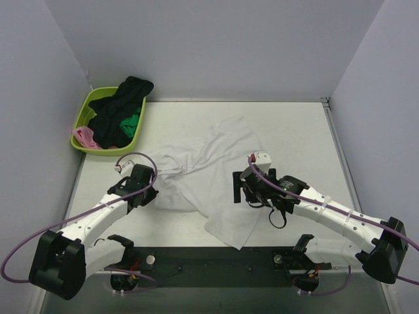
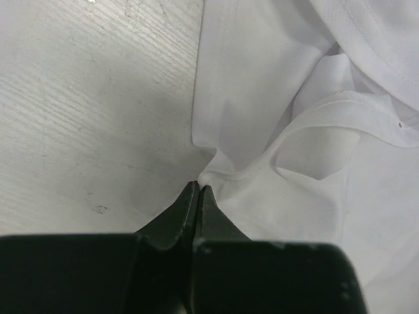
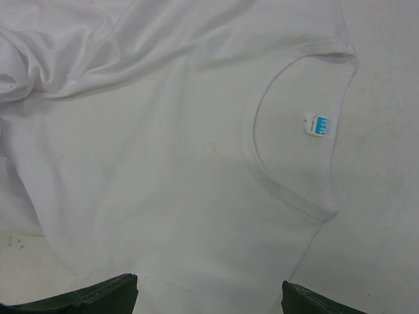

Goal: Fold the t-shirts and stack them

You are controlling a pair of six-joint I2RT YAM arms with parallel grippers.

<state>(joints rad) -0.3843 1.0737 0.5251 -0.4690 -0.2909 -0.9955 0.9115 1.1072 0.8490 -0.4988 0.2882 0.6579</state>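
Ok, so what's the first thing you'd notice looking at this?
The big crumpled white t-shirt sprawled across the middle of the table, with the left gripper pinching its edge and the right gripper open over it. Next comes the lime green basket in the far left corner, stuffed with black, green and pink clothes.
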